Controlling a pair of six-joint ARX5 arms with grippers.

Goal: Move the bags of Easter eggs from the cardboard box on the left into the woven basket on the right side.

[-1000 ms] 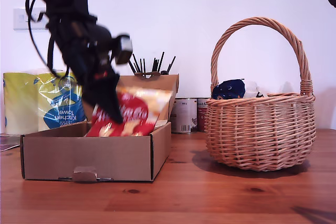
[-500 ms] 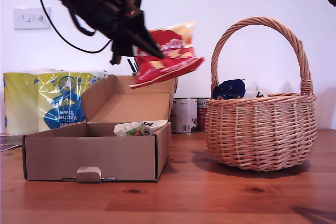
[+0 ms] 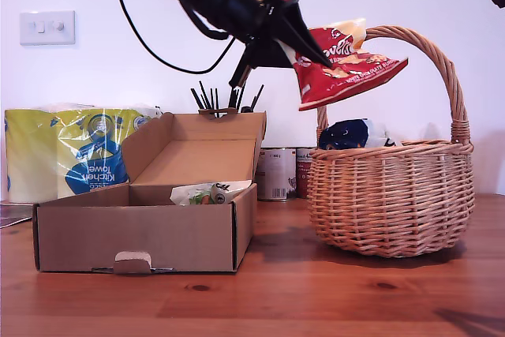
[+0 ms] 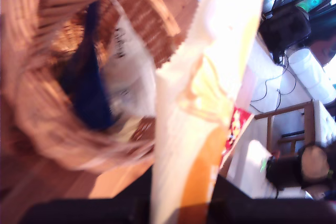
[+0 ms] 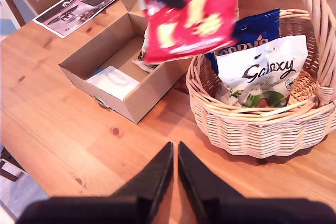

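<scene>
The red bag [image 3: 347, 65] hangs tilted in the air, just above the basket [image 3: 390, 199] rim. A blue bag [image 5: 252, 27] and a white bag [image 5: 262, 74] lie inside the basket. A cream bag [image 3: 209, 192] rests in the open box [image 3: 138, 234], against its wall nearest the basket.

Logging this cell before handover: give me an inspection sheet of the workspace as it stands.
Surface: wooden table, bare in front.
Job's things: red-and-cream bag held above woven basket; blue bag and white bag inside it; one bag in the open cardboard box.
Clutter: towel pack, tins, leaflet.
Grippers: my first pincer shut on the bag; my second pincer shut, empty.
Cables: black cable hangs from the arm.
Surroundings: wall switch.
</scene>
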